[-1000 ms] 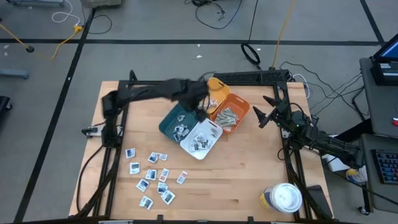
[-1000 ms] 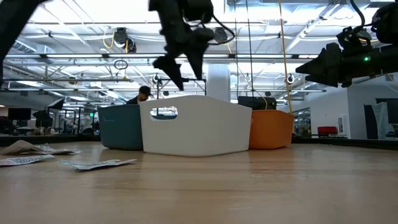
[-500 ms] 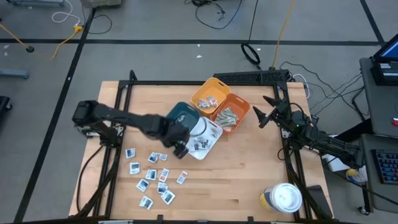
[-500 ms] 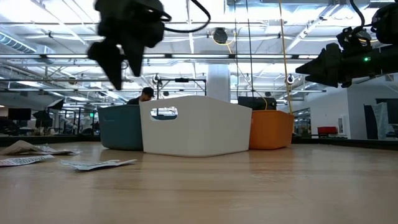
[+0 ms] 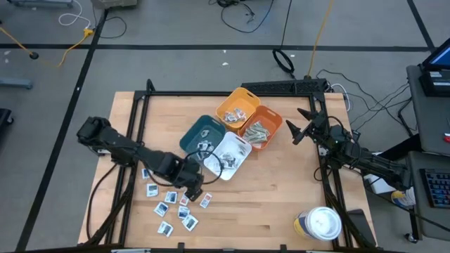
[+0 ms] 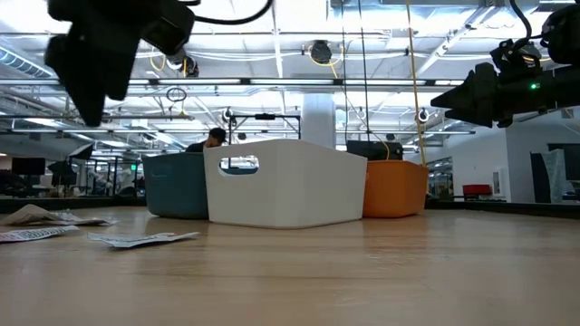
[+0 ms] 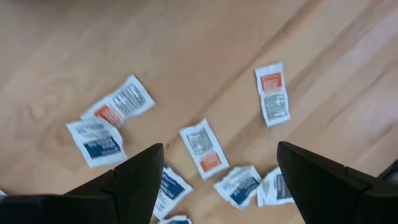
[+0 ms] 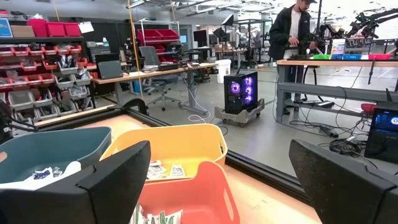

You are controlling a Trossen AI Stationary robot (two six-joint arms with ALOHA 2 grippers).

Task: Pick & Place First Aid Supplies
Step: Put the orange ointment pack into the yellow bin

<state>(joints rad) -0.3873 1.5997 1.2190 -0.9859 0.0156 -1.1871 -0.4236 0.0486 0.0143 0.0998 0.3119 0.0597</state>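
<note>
Several small white first aid packets (image 5: 173,199) with blue or red marks lie flat on the wooden table at the near left; the left wrist view shows them close up, with one red-marked packet (image 7: 202,147) in the middle. My left gripper (image 5: 191,185) hovers open above them, pointing down, its two fingers (image 7: 134,180) apart with nothing between. More packets lie in the teal bin (image 5: 204,133), white bin (image 5: 228,156), orange bin (image 5: 261,128) and yellow bin (image 5: 238,107). My right gripper (image 5: 299,128) waits open at the table's right edge, pointing level at the bins.
The four bins stand close together at the table's middle, a short way from the loose packets. A round white-lidded tub (image 5: 322,223) stands at the near right corner. A black frame (image 5: 140,98) runs along the table's edges. A person (image 8: 297,28) stands in the room beyond.
My left gripper has swung from above the bins toward the table's near left, sinking somewhat and turning slightly as it went. It now hangs over the loose packets. The packets and bins have stayed where they were.
</note>
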